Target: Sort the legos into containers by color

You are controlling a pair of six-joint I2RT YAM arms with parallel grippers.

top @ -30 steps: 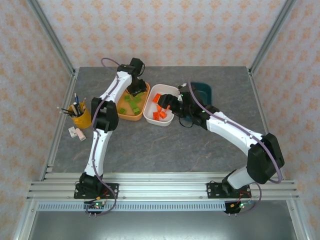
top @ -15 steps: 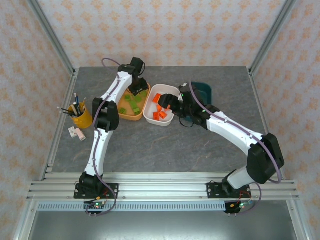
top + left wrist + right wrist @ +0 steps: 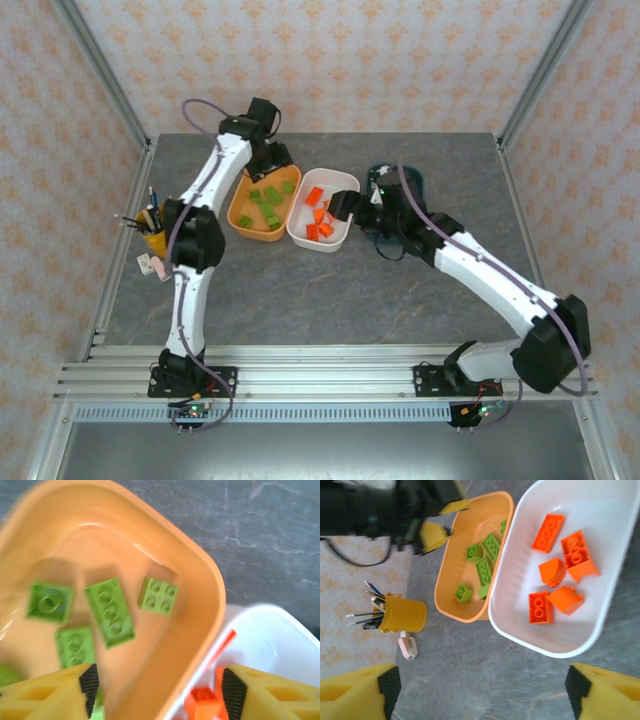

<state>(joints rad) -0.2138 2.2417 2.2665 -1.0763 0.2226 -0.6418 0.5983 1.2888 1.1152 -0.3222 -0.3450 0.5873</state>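
The grey stone counter carries everything. The left arm reaches up its left side to the far end of the orange tub. The right arm slants in from the near right toward the white tub.

The two tubs sit side by side in the middle of the counter, with their rims touching or nearly so. The teal tub lies just right of the white one and is mostly hidden behind the right arm, so I cannot tell what is in it.

The left hand hangs over the far end of the orange tub, its yellow fingers well apart with nothing between them. The right hand hovers by the white tub's right rim, its fingers also spread wide and holding nothing.

A yellow pencil cup stands at the left edge of the counter, well apart from the tubs.

The green legos lie loose in the orange tub, and several are blurred in the left wrist view. The orange legos, a handful of bricks and rounded pieces, lie in the white tub.
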